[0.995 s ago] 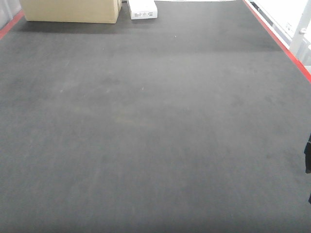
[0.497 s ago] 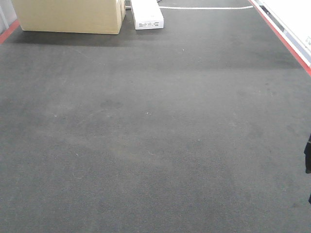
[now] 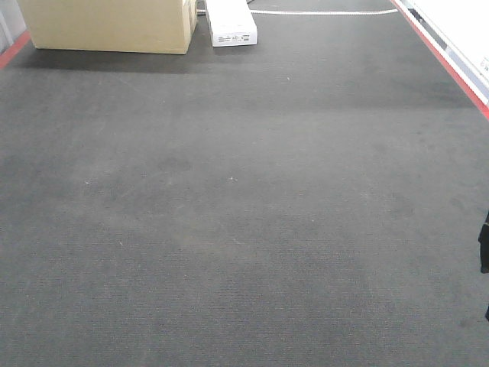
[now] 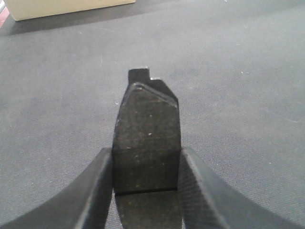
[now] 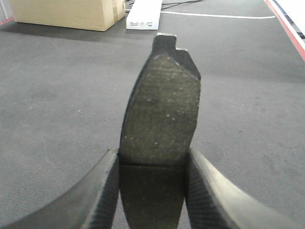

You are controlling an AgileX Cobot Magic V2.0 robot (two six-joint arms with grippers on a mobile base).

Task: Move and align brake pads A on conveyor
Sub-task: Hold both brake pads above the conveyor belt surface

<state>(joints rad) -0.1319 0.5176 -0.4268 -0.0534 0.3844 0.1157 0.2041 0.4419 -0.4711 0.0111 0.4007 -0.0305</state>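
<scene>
Left gripper (image 4: 147, 160): fingers drawn in narrow, clamping one pad by its two long edges.
Left-held pad (image 4: 147, 129): grey friction face towards the wrist camera, notched backing tab pointing away from the arm. It is carried over the belt; it does not touch the belt.
Right gripper (image 5: 153, 160): the same narrow grasp, fingers pressed on both long edges of a second pad.
Right-held pad (image 5: 162, 109): curved outline, its thin centre groove lying about level with the fingertips.
Conveyor (image 3: 244, 229): dark, rough belt filling the front view. None of the brake pads A lies on it in view.
Far edge: cardboard box (image 3: 107, 23) and white box (image 3: 229, 23), well apart from both grippers.
Red stripe (image 3: 451, 65): marks the belt's right border.
Stage (judged): carrying, with set-down not yet made.
Risk, slip: the grip bears only on thin edges, so a pad could pivot or slide out.
Risk, misalignment: pads released at differing angles would sit askew, and the rough belt would likely resist nudging.
Risk, drop: release from too high could bounce or flip a pad.
</scene>
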